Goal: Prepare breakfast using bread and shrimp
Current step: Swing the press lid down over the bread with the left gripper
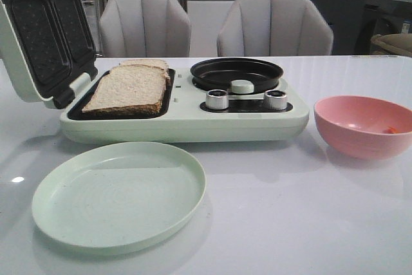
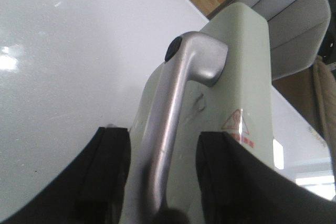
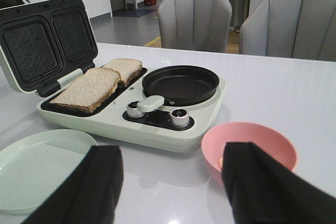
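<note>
1. Two bread (image 1: pixel 127 88) slices lie on the open sandwich maker (image 1: pixel 187 123).
2. Shrimp (image 1: pixel 391 130) sits inside the pink bowl (image 1: pixel 364 125).
3. Left pincer (image 2: pixel 163 174) is spread around the lid handle (image 2: pixel 173 124), not touching.
4. Right pincer (image 3: pixel 170 182) is wide open, empty.

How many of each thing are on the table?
Bread slices: 2
Shrimp: 1
Pink bowl: 1
Green plate: 1
Breakfast maker: 1
Total: 6
</note>
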`<state>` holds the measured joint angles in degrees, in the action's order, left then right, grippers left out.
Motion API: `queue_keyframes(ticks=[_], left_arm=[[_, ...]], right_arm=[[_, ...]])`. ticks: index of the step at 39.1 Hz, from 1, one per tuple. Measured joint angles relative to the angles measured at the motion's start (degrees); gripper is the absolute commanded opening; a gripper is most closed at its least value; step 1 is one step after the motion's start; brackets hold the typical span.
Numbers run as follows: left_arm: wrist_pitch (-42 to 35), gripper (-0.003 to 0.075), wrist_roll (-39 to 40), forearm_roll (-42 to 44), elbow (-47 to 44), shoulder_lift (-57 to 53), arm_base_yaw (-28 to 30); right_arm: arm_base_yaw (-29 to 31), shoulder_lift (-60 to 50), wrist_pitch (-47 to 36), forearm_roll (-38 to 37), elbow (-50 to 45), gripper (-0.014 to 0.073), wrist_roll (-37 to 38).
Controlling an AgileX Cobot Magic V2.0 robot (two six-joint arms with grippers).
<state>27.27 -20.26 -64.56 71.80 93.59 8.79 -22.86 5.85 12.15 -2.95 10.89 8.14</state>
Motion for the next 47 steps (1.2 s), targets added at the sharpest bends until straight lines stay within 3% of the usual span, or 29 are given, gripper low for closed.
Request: queue_keyframes(ticks=[8,18,26,33,47], left_arm=[[5.0,0.0330,-9.9,-13.7,0.4,3.9,1.3],[7.1,0.0103,-17.5,-21.3,0.5,6.6,0.3],[4.8,0.0113,-26.2,-29.0,0.5,6.6,-3.8],[5.1,0.0113,-33.4,-35.1,0.5,6.5,-11.1],[-1.5,0.0113,-39.5,-33.9,1.5,13.0,-24.9]], right_arm=[[0.0,0.0,0.0,0.0,0.0,0.0507,0.0],[0.0,0.0,0.0,0.0,0.0,0.0507,0.0],[0.0,0.0,0.0,0.0,0.0,0.0507,0.0],[0.0,0.0,0.0,0.0,0.0,0.0507,0.0],[0.0,0.0,0.0,0.0,0.0,0.0507,0.0]])
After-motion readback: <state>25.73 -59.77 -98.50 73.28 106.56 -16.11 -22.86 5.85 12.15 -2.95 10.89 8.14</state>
